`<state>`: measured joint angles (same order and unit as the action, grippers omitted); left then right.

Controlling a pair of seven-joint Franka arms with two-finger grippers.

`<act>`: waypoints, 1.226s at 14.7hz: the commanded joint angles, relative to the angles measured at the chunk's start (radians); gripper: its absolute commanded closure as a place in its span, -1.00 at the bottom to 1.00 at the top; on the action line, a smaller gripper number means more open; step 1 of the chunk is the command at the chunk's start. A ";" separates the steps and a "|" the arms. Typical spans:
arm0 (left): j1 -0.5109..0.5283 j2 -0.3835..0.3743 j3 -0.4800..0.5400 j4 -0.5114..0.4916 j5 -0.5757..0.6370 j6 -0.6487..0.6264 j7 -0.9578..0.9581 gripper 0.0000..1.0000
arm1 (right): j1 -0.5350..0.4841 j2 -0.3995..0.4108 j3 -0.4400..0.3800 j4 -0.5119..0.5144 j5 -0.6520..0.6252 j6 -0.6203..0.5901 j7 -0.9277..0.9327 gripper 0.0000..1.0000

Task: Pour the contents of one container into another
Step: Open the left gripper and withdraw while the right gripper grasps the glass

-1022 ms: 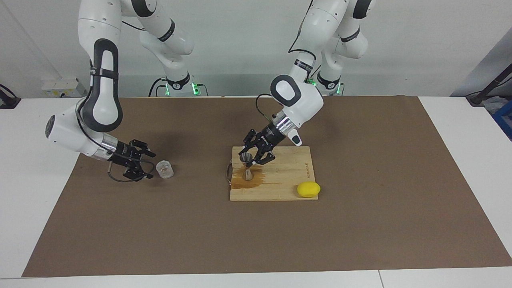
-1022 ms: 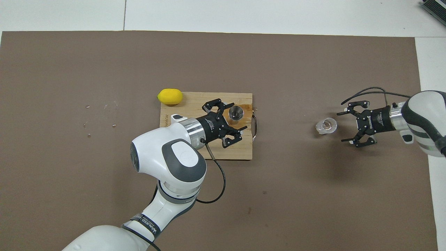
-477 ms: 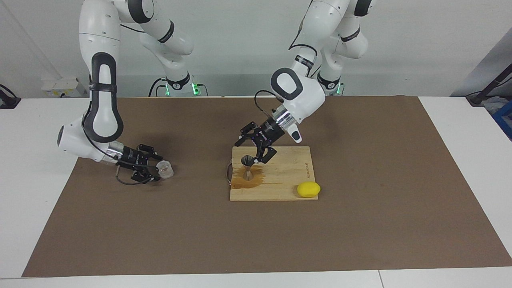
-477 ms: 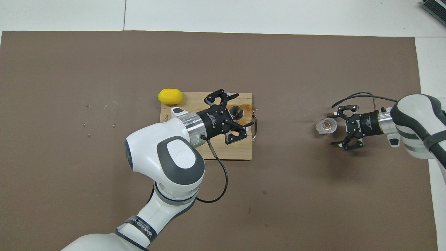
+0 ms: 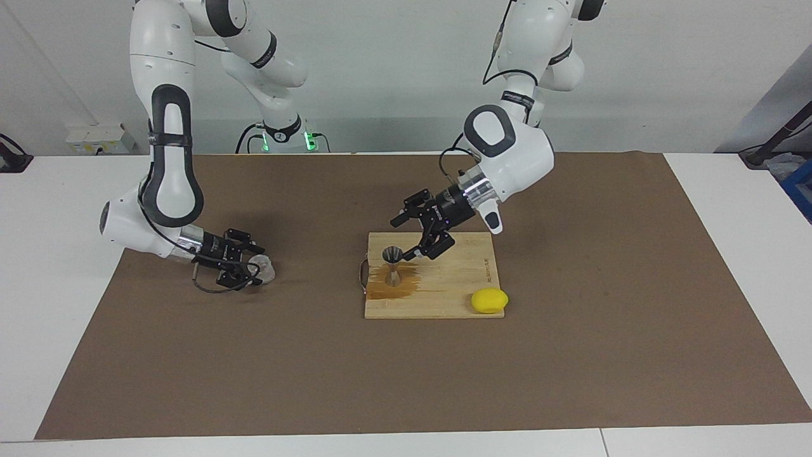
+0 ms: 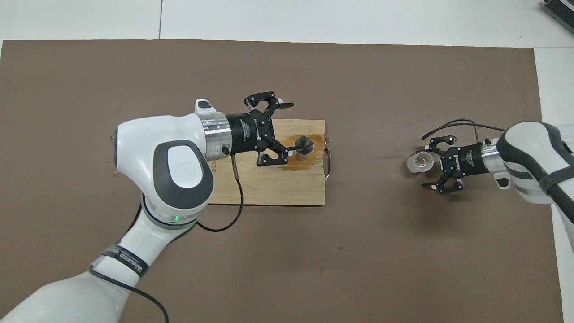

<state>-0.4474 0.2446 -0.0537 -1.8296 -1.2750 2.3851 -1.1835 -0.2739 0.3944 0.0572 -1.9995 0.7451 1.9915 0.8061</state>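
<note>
From across the table, the silver jigger [image 5: 393,266] stands upright on the wooden cutting board [image 5: 444,298], its long axis vertical and its mouth up, in a brown wet stain [image 5: 396,289] at the board's end toward the right arm. The left tool [image 5: 409,240] hovers over the board just beside the jigger's rim, fingers spread wide, holding nothing. A lemon [image 5: 489,300] sits on the board's corner farthest from the robots (only this view shows it). Toward the right arm's end, the glass tumbler [image 5: 264,269] is on the brown mat [image 5: 571,355], and the right tool [image 5: 250,265] is low around it, its fingers to either side; whether they press the glass I cannot tell.

From overhead, the left arm's white body covers the lemon. The jigger [image 6: 304,145] shows as a round open mouth, the left tool [image 6: 287,130] gaping beside it. The tumbler's mouth faces up, showing on the side toward the right tool [image 6: 428,165], whose fingers stand apart at its sides.
</note>
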 commanded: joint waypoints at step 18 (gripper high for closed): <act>0.337 -0.056 0.015 0.159 1.076 -0.306 0.149 -1.00 | 0.096 -0.077 0.010 0.056 0.046 0.032 0.174 1.00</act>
<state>-0.1505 0.2276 -0.0376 -1.6652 -0.2356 2.1394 -1.1148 -0.2131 0.3467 0.0614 -1.9568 0.7682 2.0052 0.8961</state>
